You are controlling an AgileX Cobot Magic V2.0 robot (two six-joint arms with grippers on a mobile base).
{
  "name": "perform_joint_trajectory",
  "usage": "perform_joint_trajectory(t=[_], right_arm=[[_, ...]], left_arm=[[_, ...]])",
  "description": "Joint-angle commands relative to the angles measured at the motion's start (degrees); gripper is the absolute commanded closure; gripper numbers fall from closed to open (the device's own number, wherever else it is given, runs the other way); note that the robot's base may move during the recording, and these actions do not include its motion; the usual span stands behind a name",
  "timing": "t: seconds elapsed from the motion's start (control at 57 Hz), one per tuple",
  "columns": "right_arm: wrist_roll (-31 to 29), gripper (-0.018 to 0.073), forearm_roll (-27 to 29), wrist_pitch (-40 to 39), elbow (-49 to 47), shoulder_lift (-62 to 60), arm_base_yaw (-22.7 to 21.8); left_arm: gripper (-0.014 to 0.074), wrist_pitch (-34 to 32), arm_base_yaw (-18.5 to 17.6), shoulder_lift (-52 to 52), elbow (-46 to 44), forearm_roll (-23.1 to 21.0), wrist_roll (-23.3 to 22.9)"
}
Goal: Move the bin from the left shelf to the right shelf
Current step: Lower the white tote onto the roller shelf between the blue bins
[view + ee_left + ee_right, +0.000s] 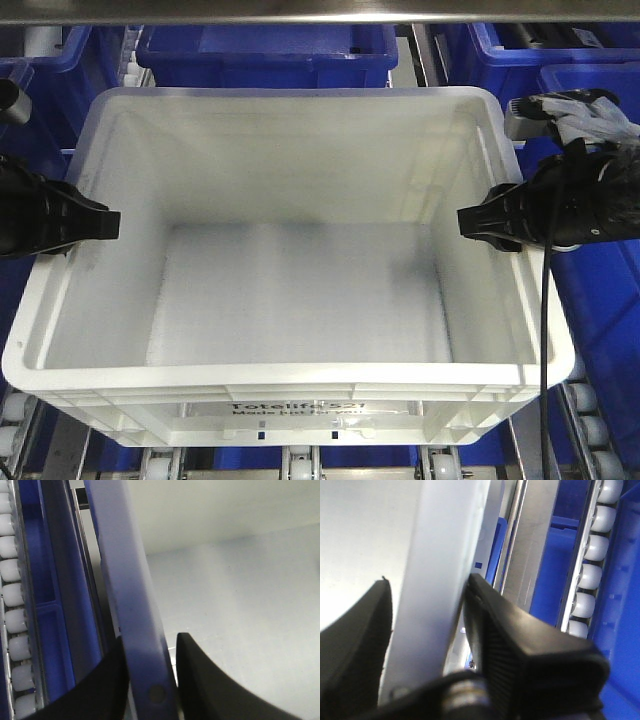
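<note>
White tote held by both side walls over the roller rack, placement step in hand.

The large white rectangular plastic tote (pixel 290 300) is held at the front edge of the metal flow rack with white roller rails (pixel 583 415), dark blue plastic bins (pixel 265 50) behind and beside it, a steel crossbar (pixel 320 12) overhead. The left gripper (pixel 100 225) straddles the tote's left rim, one black finger (pixel 210 680) inside and the other outside, narrowly parted about the wall; the right gripper (pixel 478 225) clasps the right rim likewise. Whether the tote's base rests on the rollers I cannot tell. Next, I judge, both arms must lower evenly, seat it, then open together.
</note>
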Motion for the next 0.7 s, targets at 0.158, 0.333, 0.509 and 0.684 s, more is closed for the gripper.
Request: perform_joint_trajectory(t=[0.158,0.333,0.509,0.684], right_arm=[[0.04,0.0208,1.68,-6.51,-2.3,-1.77,-0.06],[0.04,0.0034,1.56,-7.16,-2.3,-1.77,-0.06],[0.04,-0.0038,0.8,-8.06,-2.3,-1.77,-0.06],[0.04,-0.0033,0.67,-8.23,-2.35,-1.83,-0.06]], left_arm=[[0.0281,-7.92,-0.77,-1.58,-2.22,0.32,2.69],[0.0214,-8.24,-0.77,-1.58,-2.22,0.38,2.69],[0.0212,-8.24,-0.77,-1.63,-2.22,0.43,2.69],[0.0213,-8.24,-0.77,-1.68,-2.22,1.62,2.69]])
